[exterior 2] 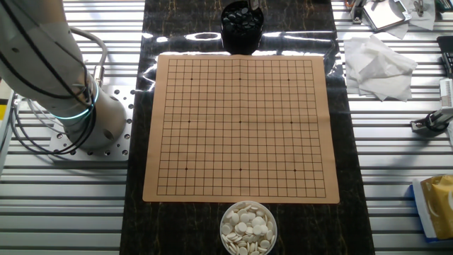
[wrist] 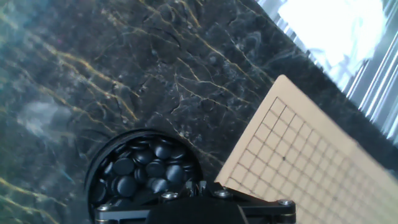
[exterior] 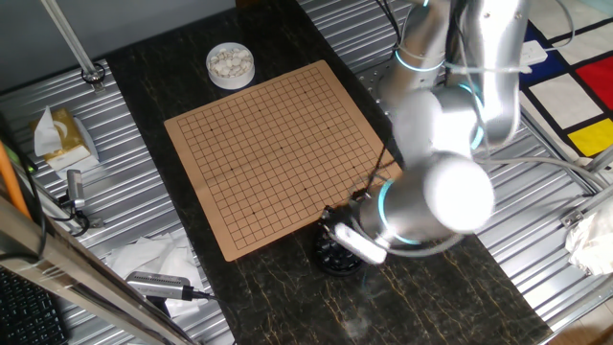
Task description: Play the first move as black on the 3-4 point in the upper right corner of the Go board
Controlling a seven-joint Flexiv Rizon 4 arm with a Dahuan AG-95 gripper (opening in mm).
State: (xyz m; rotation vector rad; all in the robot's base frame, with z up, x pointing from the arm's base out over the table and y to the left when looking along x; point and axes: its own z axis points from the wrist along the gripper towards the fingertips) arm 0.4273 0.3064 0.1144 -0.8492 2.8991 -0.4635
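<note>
Broadly, the bench [exterior 2: 134, 219] is carrying a dark marble slab [wrist: 124, 74], and the bare Go board [exterior 2: 241, 127] is lying on that with no stone on any crossing. A bowl of white stones [exterior 2: 248, 228] is sitting just beside one edge of the board; the black bowl [wrist: 143, 174] of black stones is sitting just beside the opposite edge. The arm [exterior: 441, 144] is reaching over that second side, and the claw [exterior: 347, 241] is hanging right above the black bowl, and the hand view is showing its fingers at the bottom of the frame. Its fingers are closed, but I cannot tell whether a stone is between them.

No single black stone is standing apart; the candidates are all lying heaped in the bowl, directly under the claw. I judge the pick is over and carrying the stone to the board is next. The turning relation: the board corner nearest the bowl, with its star dot [wrist: 284, 158], is lying just beside the claw, so the 3-4 point is probably one step from that dot.
</note>
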